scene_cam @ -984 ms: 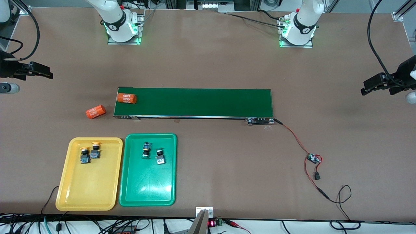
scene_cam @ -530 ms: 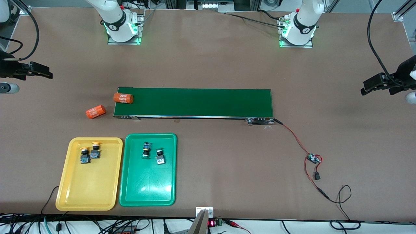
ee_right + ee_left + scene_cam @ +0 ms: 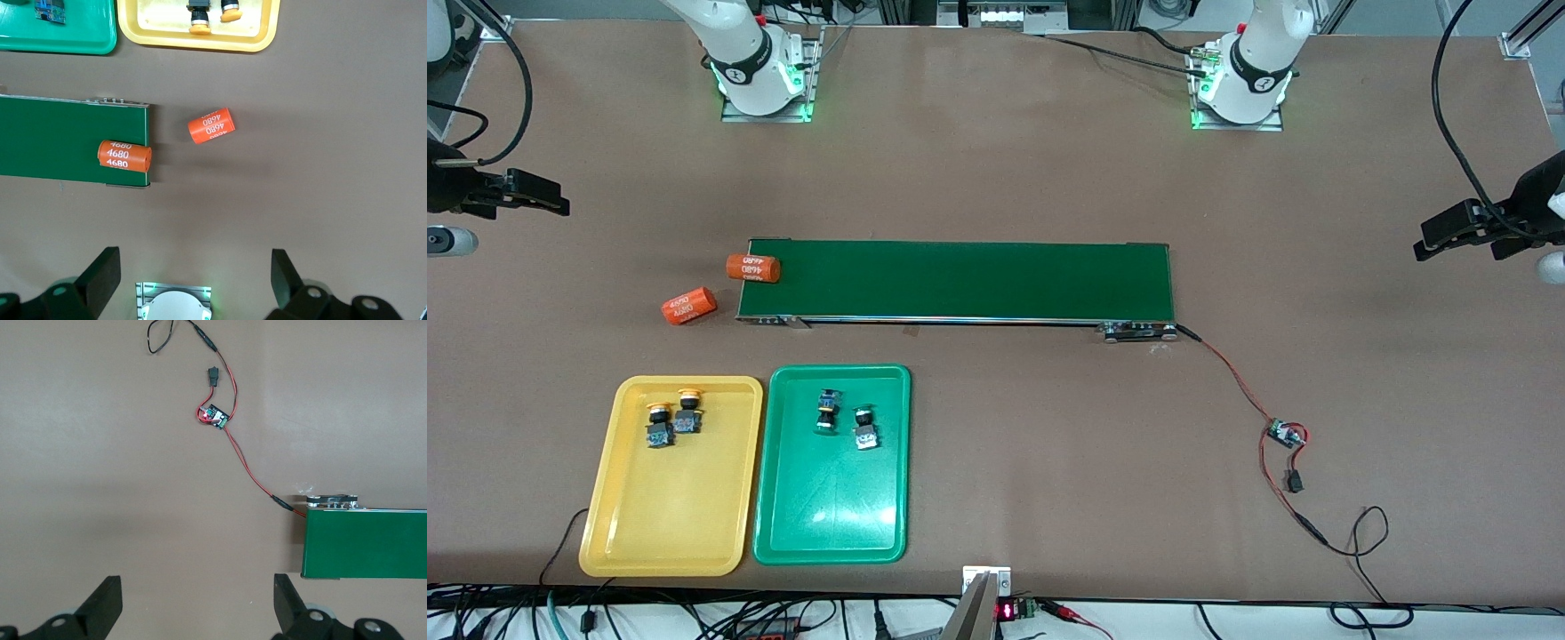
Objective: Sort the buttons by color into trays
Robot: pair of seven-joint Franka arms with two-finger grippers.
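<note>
On the yellow tray [image 3: 667, 524] sit both yellow-orange buttons [image 3: 673, 417]; the green tray [image 3: 831, 516] beside it holds both green buttons [image 3: 845, 418], so sorting looks complete. Left hand [image 3: 197, 610] and right hand [image 3: 193, 283] wait with fingers apart, empty, at the counter's ends.

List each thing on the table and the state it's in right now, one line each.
Yellow plastic tray: holds two yellow-capped push buttons, lying close together.
Green plastic tray: holds two green-capped push buttons, slightly apart.
Dark-green conveyor belt: one orange numbered cylinder overhanging its end.
Second orange cylinder: lying on the table.
Left hand: open, empty.
Right hand: open, empty.
</note>
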